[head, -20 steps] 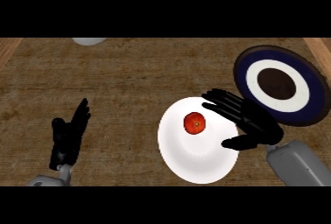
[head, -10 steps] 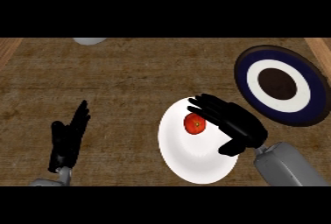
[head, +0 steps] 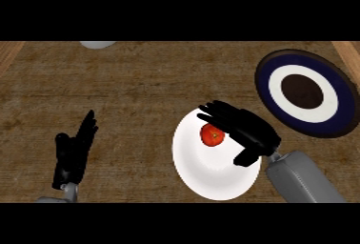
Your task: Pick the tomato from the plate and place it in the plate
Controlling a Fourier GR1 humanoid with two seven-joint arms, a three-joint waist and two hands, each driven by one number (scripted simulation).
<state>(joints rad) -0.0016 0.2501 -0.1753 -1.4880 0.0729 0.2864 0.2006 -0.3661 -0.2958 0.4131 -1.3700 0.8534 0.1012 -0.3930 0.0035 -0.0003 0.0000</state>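
A red tomato (head: 212,137) lies in the upper part of a white plate (head: 207,176) in the head view. My right hand (head: 245,129) hovers over the plate's right side, open, its fingers stretched left above and just past the tomato, partly covering it. The thumb hangs below to the right. A second plate (head: 306,93), dark blue with a white ring and dark centre, sits at the upper right. My left hand (head: 74,152) rests open at the lower left, fingers up.
A pale round object (head: 97,44) shows partly at the top edge, left of centre. Wooden counter edges run along the far left (head: 5,56) and far right corners.
My right hand has moved left from the plate's right rim and now reaches over the tomato. The left hand and the plates have stayed put.
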